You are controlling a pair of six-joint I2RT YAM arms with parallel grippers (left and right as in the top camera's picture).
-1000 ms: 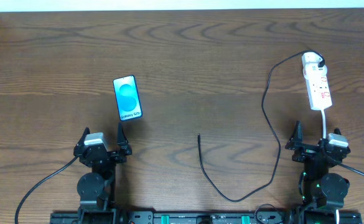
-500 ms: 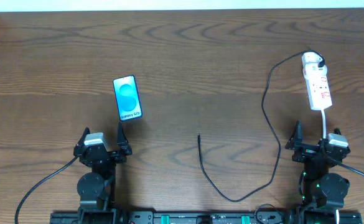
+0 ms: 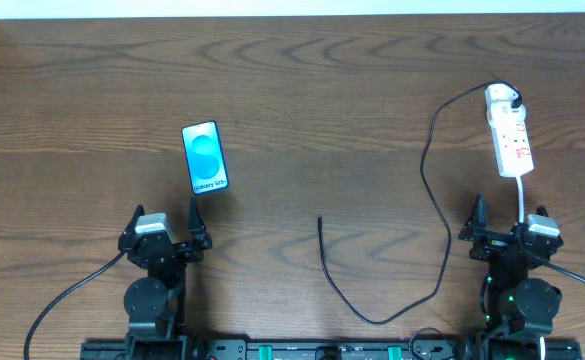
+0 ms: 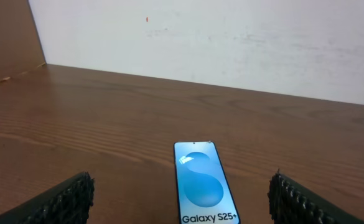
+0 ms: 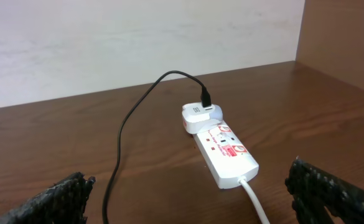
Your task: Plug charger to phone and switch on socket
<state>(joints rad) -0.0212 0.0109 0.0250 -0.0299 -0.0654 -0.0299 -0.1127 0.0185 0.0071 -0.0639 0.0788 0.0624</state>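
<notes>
The phone [image 3: 205, 158] lies flat on the wooden table, its blue screen up, just ahead of my left gripper [image 3: 165, 213]. In the left wrist view the phone [image 4: 203, 183] sits between and beyond the open fingers [image 4: 63, 199], untouched. The white socket [image 3: 509, 133] lies at the far right, ahead of my right gripper [image 3: 505, 218], which is open and empty. The black charger [image 3: 442, 215] runs from a white adapter [image 5: 197, 115] on the socket [image 5: 228, 152] in a long loop; its free tip [image 3: 319, 218] rests mid-table, apart from the phone.
The socket's white cord [image 3: 523, 195] trails back beneath the right gripper, also visible as the cord [image 5: 256, 202] in the right wrist view. A pale wall backs the table, with wooden side panels at the left [image 4: 7, 37] and right [image 5: 343, 31].
</notes>
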